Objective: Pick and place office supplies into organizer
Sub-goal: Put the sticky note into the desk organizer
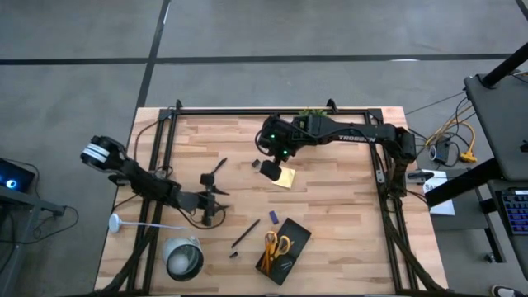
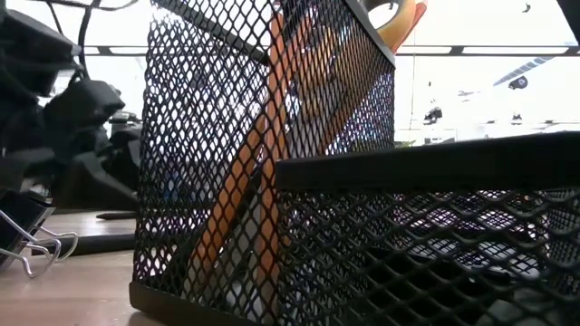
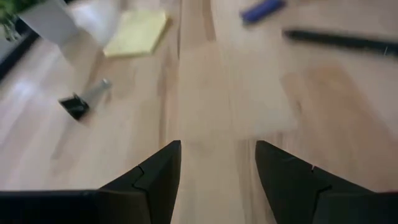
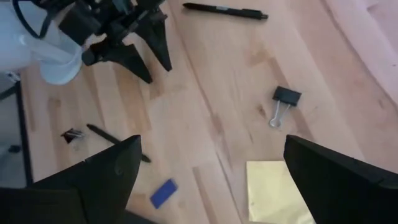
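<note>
In the high view the black mesh organizer (image 1: 290, 233) sits near the table's near edge, with yellow-handled scissors (image 1: 277, 243) and orange pencils (image 2: 237, 204) in it. On the wood lie the yellow sticky-note pad (image 1: 286, 178), a binder clip (image 1: 256, 165), a blue piece (image 1: 273, 217), a black pen (image 1: 245, 233) and a second, small clip (image 1: 233, 255). My right gripper (image 1: 269, 169) hangs open above the pad (image 4: 277, 193) and the binder clip (image 4: 283, 99). My left gripper (image 1: 216, 200) is open over bare wood, left of the pen, with another pen (image 4: 224, 10) on its far side.
A round silver-white lamp (image 1: 183, 257) stands at the near left corner. A small green plant (image 1: 309, 113) is at the far edge behind the right arm. A black frame (image 1: 169, 132) rims the table. In the low view the small clip (image 2: 27, 244) lies left of the organizer (image 2: 272, 163).
</note>
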Controlling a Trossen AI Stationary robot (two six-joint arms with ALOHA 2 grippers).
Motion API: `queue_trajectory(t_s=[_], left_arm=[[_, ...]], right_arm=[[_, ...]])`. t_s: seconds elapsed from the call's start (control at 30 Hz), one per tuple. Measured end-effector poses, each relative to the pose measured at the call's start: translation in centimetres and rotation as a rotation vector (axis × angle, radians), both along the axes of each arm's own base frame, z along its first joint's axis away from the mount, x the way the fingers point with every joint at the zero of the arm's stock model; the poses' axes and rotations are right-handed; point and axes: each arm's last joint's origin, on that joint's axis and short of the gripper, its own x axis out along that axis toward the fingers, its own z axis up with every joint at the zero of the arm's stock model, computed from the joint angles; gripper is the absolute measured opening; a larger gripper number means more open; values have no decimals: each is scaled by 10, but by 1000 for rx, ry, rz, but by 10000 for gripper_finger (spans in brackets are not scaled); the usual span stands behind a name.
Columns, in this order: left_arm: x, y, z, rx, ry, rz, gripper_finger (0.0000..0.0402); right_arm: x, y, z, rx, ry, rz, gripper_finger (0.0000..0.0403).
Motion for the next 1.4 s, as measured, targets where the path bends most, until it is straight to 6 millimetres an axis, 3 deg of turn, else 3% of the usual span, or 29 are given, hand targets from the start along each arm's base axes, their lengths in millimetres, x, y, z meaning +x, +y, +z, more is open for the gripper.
queue_trajectory(t_s=[0.2,0.37,0.63,0.87,1.1,1.4], left_arm=[[1,0,-13,29,59,8,191],[4,-2,-18,39,81,9,191],[15,-7,-1,-47,-99,-9,191],[23,-10,7,-62,-142,-4,191],[24,-10,7,-61,-144,0,191],[24,-10,7,-61,-144,0,191]], right_arm=[[-3,1,-12,-22,49,6,391],[-5,0,-33,-27,90,31,399],[-12,-1,-70,44,148,24,400],[-25,1,-95,76,251,34,400],[-27,-1,-113,-29,210,146,400],[-35,0,-146,-101,239,117,400]])
